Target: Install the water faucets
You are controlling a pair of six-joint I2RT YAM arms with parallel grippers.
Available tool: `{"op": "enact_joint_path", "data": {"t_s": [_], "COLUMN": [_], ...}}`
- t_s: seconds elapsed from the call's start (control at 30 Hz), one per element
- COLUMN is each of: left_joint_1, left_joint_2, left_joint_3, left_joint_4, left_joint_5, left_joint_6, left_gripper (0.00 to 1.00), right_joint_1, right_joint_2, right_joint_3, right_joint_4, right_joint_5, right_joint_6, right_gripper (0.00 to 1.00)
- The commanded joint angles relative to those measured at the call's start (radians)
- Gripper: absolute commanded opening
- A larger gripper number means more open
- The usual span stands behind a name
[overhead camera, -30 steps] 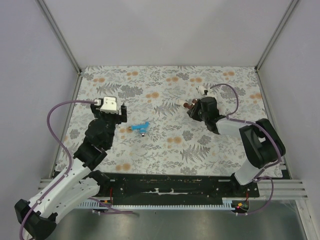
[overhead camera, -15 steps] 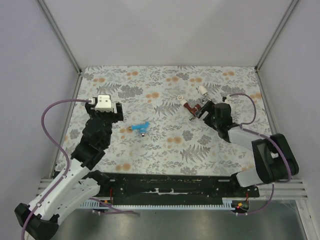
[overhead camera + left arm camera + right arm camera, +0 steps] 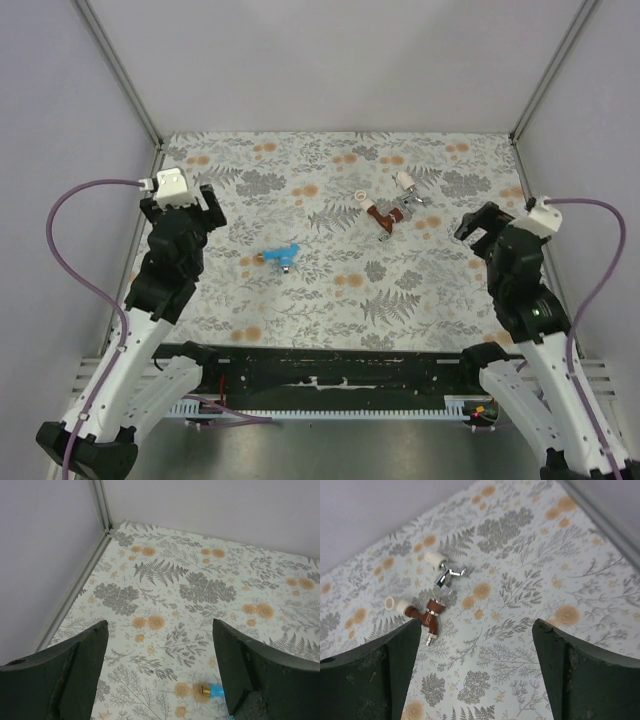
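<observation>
The reddish-brown faucet lies on the floral mat with a white fitting on its stem end. The right wrist view shows the same brown faucet and white fitting. A white-silver faucet lies just behind it. The blue faucet lies mid-mat, and its brass end shows low in the left wrist view. My right gripper hangs open and empty, to the right of the brown faucet. My left gripper is open and empty, left of the blue faucet.
Grey walls with metal corner posts close the mat in on three sides. A metal rail edges the mat's left side. The arms' bases and a black bar run along the near edge.
My right gripper opened, let go of the brown faucet and drew back to the right. The left arm drew back to the left, away from the blue faucet.
</observation>
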Motion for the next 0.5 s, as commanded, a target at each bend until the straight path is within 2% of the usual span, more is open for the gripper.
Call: {"op": "enact_joint_path", "data": {"t_s": [0.0, 0.13, 0.37, 0.47], "left_joint_1": [0.006, 0.006, 0.006, 0.006], "left_joint_2": [0.034, -0.062, -0.404, -0.485], "left_joint_3": [0.151, 0.137, -0.052, -0.12], "left_joint_4": [-0.224, -0.352, -0.271, -0.232], "left_joint_5": [0.042, -0.028, 0.018, 0.028], "left_joint_6": [-0.14, -0.185, -0.122, -0.128], "left_gripper": [0.89, 0.9, 0.91, 0.91], "right_joint_1": [-0.003, -0.002, -0.002, 0.0], "right_joint_2": [-0.187, -0.337, -0.454, -0.497], "right_joint_3": [0.092, 0.11, 0.071, 0.037], "right_joint_4": [-0.165, -0.167, -0.159, -0.144], "right_joint_5": [0.13, 0.156, 0.188, 0.184], "right_joint_6": [-0.128, -0.217, -0.303, -0.305], "right_gripper": [0.98, 0.98, 0.98, 0.98]}}
